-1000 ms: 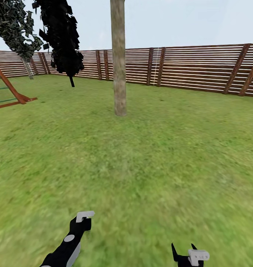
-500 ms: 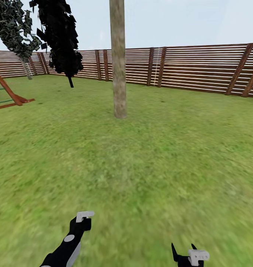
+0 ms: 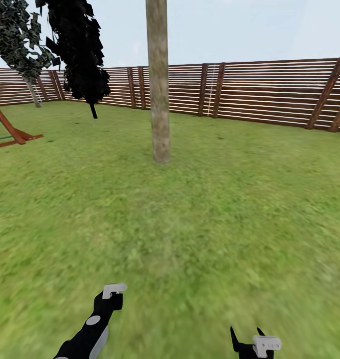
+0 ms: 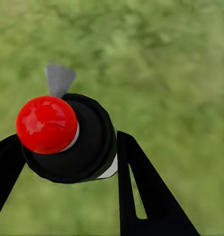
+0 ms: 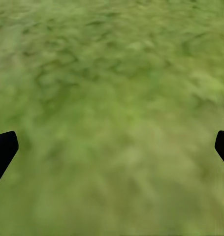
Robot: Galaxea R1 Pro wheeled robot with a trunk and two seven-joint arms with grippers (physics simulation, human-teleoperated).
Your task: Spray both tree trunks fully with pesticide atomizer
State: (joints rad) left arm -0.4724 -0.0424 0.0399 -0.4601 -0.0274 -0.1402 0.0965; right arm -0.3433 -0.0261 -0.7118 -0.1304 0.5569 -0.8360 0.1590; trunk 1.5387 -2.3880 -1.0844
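Clamped in my left gripper (image 4: pixel 67 147) sits the small black, red-capped pesticide atomizer (image 4: pixel 67 137), grey nozzle aimed outward over grass (image 4: pixel 171 64). Right gripper (image 5: pixel 112 147) gapes empty. Thick pale trunk (image 3: pixel 158 80) stands far ahead.

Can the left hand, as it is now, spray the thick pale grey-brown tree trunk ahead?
Probably not yet. The left hand is shut on the black atomizer with a red cap, but a wide stretch of green grass lawn lies between it and the thick pale grey-brown tree trunk.
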